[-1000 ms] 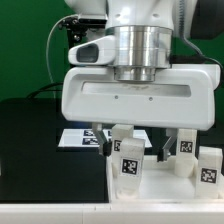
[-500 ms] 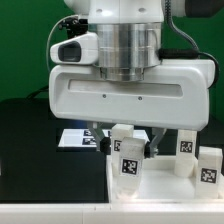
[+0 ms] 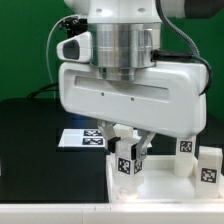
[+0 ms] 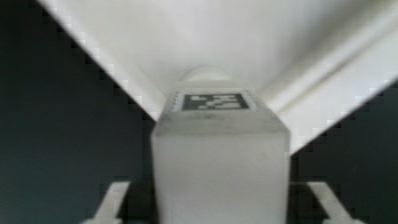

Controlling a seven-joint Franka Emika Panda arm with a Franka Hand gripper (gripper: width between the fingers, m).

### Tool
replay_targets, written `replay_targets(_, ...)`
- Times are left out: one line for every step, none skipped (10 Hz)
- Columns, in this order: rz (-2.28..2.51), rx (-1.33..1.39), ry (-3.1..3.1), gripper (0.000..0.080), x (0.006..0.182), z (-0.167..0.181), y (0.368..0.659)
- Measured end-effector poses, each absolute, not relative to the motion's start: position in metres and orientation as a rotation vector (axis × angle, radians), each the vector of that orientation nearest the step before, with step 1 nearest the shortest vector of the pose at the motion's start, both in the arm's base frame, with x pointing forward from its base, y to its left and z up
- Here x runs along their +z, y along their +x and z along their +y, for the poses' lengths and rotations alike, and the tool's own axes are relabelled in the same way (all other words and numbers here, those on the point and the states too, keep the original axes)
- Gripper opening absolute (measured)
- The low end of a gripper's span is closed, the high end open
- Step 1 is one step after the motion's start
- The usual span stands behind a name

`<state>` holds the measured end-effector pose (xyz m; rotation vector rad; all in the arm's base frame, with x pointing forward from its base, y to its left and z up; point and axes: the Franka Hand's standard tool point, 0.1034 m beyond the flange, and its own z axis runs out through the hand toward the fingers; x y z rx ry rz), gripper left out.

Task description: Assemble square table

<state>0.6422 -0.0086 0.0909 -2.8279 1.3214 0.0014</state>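
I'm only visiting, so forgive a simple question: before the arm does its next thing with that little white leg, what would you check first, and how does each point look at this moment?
1. Leg between the gripper fingers: ok, one finger on each side.
2. Fingers pressing on the leg: cannot tell, contact is not clear.
3. Leg upright: ok in the exterior view.
4. Leg centred in the gripper: ok in the wrist view.
5. Other legs apart from the gripper: ok, they stand off to the exterior view's right.
6. Marker board untouched: ok, it lies flat behind.
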Motion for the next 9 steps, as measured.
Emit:
replay_targets(1.511, -0.001, -2.733, 0.0284, 0.0906, -0.0098, 0.6418)
replay_targets(1.718, 0.012, -2.603, 0.0284, 0.0902, -0.0119, 0.6411)
replay_targets(1.903, 0.018, -2.454, 0.0284, 0.0898, -0.0132, 0.6416)
replay_targets(2.073, 0.018, -2.303, 0.0284, 0.089, -0.0133, 0.6412)
replay_targets(2.209, -0.003, -2.163, 0.0284, 0.0888, -0.0133, 0.6394)
replay_targets(2.284, -0.009, -2.085, 0.0285, 0.0888, -0.0132, 0.6385)
replay_targets(2.334, -0.005, -2.031, 0.0285, 0.0889, -0.0135, 0.638)
replay_targets(2.328, -0.005, -2.039, 0.0285, 0.089, -0.0136, 0.6379)
replay_targets(2.257, -0.013, -2.125, 0.0285, 0.0883, -0.0136, 0.6377)
